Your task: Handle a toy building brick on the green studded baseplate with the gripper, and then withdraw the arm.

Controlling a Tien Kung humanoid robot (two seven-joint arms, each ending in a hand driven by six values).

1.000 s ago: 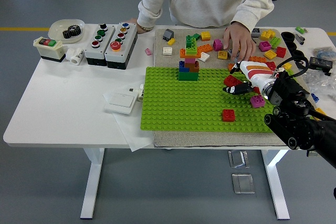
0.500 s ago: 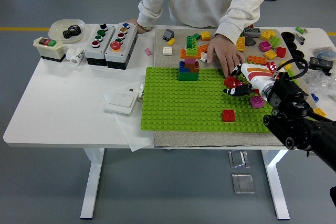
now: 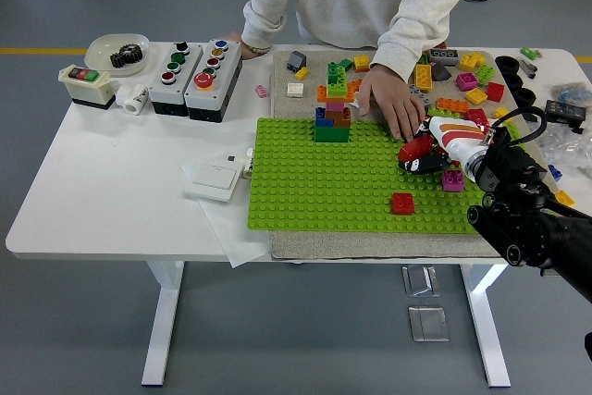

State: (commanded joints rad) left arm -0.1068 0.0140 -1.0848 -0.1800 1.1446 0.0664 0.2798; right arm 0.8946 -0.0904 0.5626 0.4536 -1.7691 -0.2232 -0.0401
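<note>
The green studded baseplate (image 3: 314,182) lies on a grey mat in the middle of the table. My right hand (image 3: 424,156) reaches in from the right over the plate's right edge. Its fingers are curled around a red brick (image 3: 413,147), which sits low over the plate; I cannot tell whether the brick touches the studs. A second red brick (image 3: 401,203) sits on the plate nearer the front. A stack of bricks (image 3: 333,116) stands at the plate's far edge. The left arm is out of view.
A person stands at the far side; one hand (image 3: 392,104) rests at the plate's far edge, close to my fingers. Loose bricks (image 3: 467,80) lie behind the plate, a magenta brick (image 3: 452,179) at its right. Button boxes (image 3: 196,71) and a white switch (image 3: 215,177) are at the left.
The person's hand has moved left and toward me, from the loose bricks to the plate's far edge beside my hand. My right hand has shifted slightly right with the red brick.
</note>
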